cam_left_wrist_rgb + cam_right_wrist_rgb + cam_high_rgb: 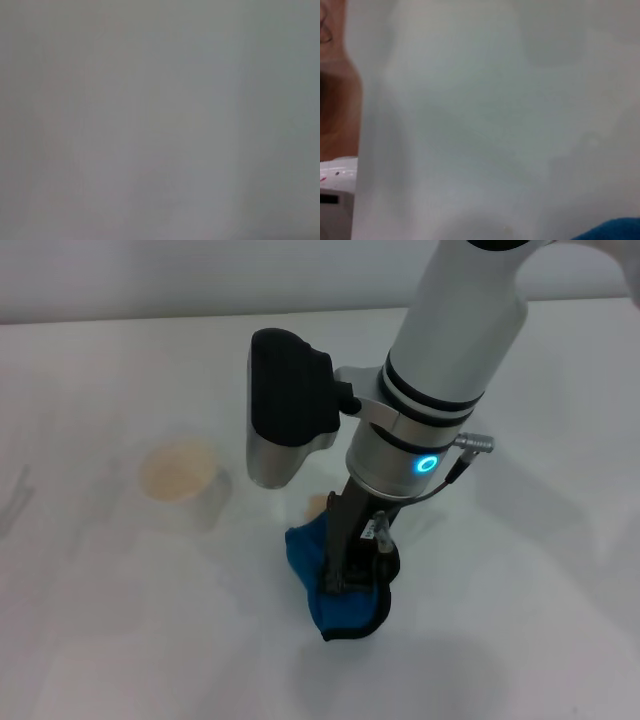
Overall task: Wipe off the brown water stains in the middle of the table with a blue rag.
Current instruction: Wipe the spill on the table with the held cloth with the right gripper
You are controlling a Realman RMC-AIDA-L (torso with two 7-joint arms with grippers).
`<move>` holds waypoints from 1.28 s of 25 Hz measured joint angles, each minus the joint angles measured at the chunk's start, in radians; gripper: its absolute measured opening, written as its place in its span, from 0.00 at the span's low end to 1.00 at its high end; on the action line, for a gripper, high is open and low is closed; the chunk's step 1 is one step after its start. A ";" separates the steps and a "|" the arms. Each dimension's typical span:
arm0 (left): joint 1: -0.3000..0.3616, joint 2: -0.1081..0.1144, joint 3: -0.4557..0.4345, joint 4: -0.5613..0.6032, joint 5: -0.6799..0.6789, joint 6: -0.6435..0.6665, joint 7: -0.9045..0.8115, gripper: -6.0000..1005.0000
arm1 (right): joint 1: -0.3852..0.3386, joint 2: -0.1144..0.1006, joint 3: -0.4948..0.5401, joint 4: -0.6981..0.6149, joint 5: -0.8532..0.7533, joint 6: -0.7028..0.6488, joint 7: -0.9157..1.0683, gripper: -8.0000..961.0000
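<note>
Blue cloth with black edging, the blue rag (335, 585) hangs bunched just above the white worktop (520, 620) about midway between its left and right edges and toward the near edge, held up by the right claw (350, 575), whose dark fingers come down into the cloth and look pinched on it. A sliver of the same blue shows in the right wrist view (612, 231). Just beyond the rag, toward the far edge, a small tan patch of the brown water stains (316, 505) peeks out beside the claw's stem; the arm and rag hide the rest, so how much of the blotch remains cannot be told. Farther toward the left edge stands a white paper cup (180, 475) with a beige inside, well apart from the rag. The left claw is not in view, and its wrist camera shows only blank surface.

The step in hand appears to be bringing the rag to the stain, with the cloth held above the worktop. The next move likely calls for lowering the rag and dragging it toward the far edge across the visible tan patch, keeping downward pressure so the cloth stays flat and does not slip from the grip.
</note>
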 joint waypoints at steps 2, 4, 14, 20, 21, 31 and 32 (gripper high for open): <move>-0.001 0.000 0.000 0.000 0.000 0.002 0.000 0.87 | 0.001 0.000 0.001 0.010 -0.001 -0.009 -0.006 0.04; -0.002 0.000 0.000 0.002 0.000 0.002 0.000 0.87 | 0.011 -0.001 0.003 0.033 -0.003 -0.044 -0.003 0.04; -0.012 0.001 -0.001 -0.001 0.000 0.004 0.000 0.87 | 0.053 -0.001 0.007 0.181 -0.130 -0.338 0.093 0.04; -0.009 0.000 -0.003 -0.002 0.000 0.004 0.000 0.87 | 0.045 -0.001 0.008 0.214 -0.278 -0.476 0.192 0.04; -0.008 0.000 -0.003 -0.002 0.000 0.004 0.000 0.87 | 0.043 -0.001 0.008 0.220 -0.315 -0.497 0.215 0.04; -0.011 0.000 -0.002 -0.002 0.000 0.001 0.000 0.87 | 0.027 -0.002 0.014 0.252 -0.589 -0.572 0.413 0.03; -0.011 0.000 -0.002 -0.002 0.000 0.001 0.000 0.87 | 0.021 -0.002 0.014 0.252 -0.625 -0.575 0.437 0.04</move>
